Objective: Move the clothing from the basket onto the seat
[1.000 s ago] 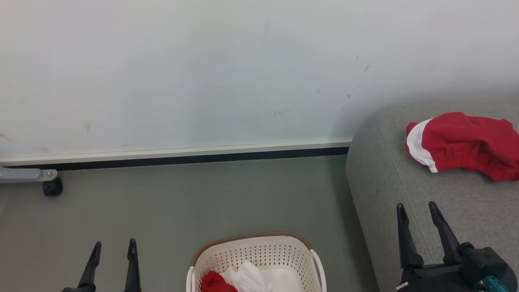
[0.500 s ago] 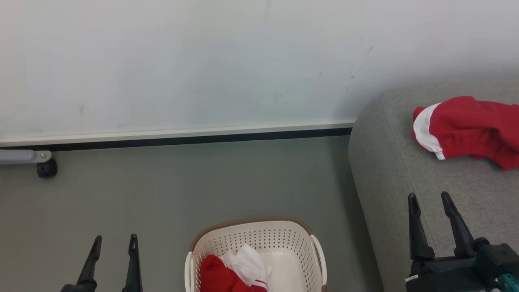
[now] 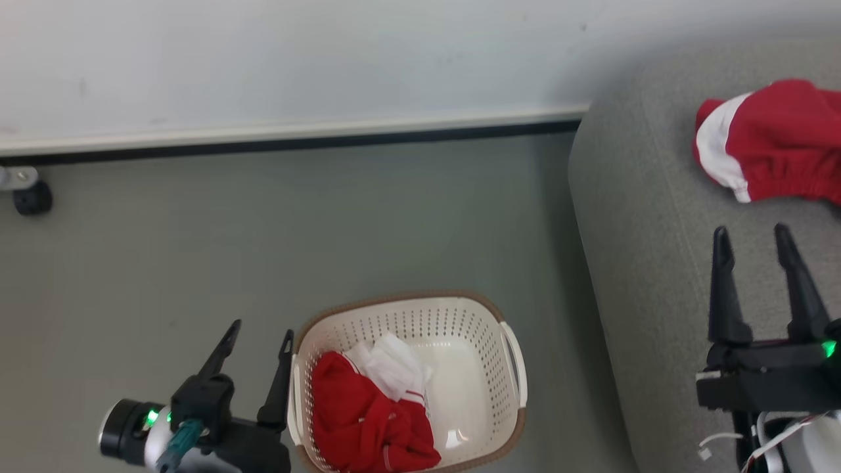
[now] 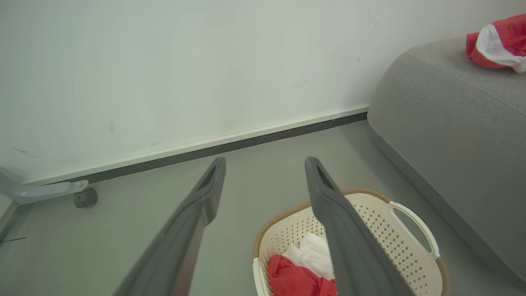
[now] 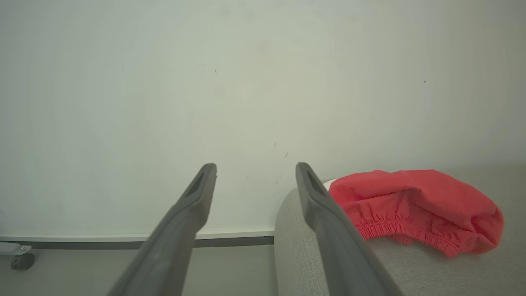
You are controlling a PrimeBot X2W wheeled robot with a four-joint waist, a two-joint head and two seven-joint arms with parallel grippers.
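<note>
The cream basket stands on the floor, holding a crumpled red and white jersey. Red shorts with a white band lie on the grey seat at the right. My left gripper is open and empty, just left of the basket's rim. My right gripper is open and empty above the seat, in front of the shorts.
A white wall with a dark baseboard runs behind the grey floor. A black caster on a grey leg sits at the far left by the wall.
The head camera has tilted down, so basket and seat sit higher in view. My left gripper has come forward and right, close to the basket's left rim. Both grippers stay open.
</note>
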